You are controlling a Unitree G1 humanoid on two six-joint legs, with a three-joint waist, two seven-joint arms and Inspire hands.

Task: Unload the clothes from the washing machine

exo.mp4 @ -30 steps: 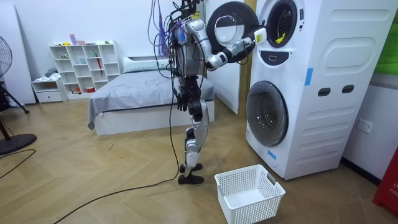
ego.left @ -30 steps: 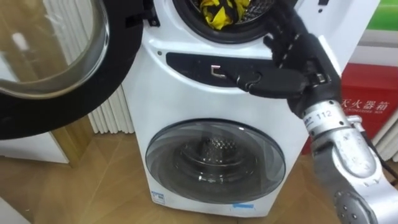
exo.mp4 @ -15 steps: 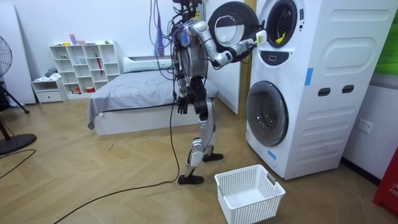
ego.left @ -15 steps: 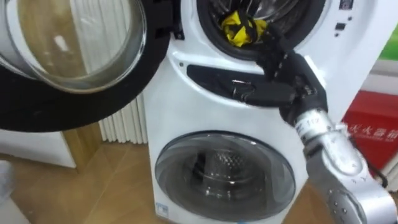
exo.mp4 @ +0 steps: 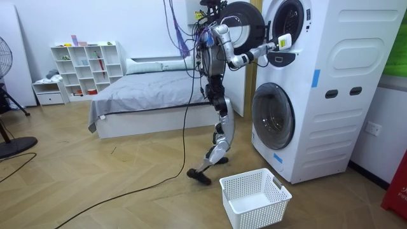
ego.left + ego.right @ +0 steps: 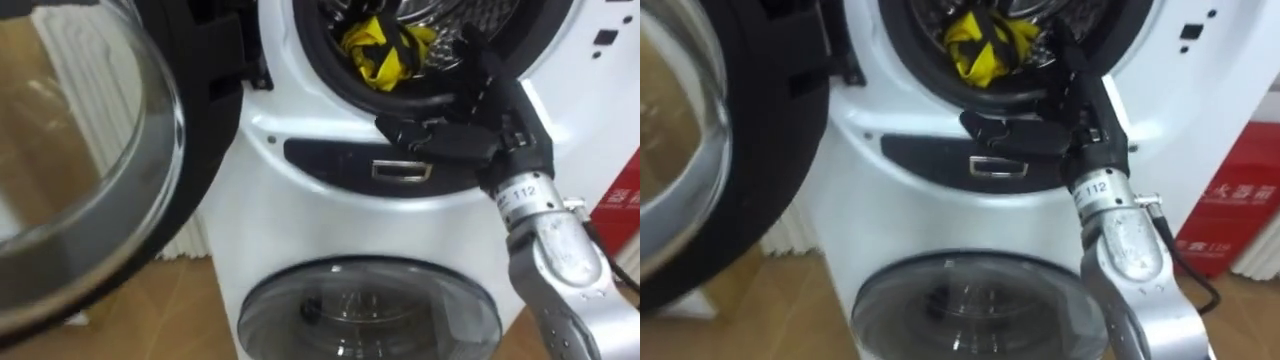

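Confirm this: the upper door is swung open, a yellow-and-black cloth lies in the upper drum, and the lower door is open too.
One thing is wrong: the lower door is shut, as the left eye view shows. The rest stands: the upper door is swung open and the yellow-and-black cloth lies in the upper drum.
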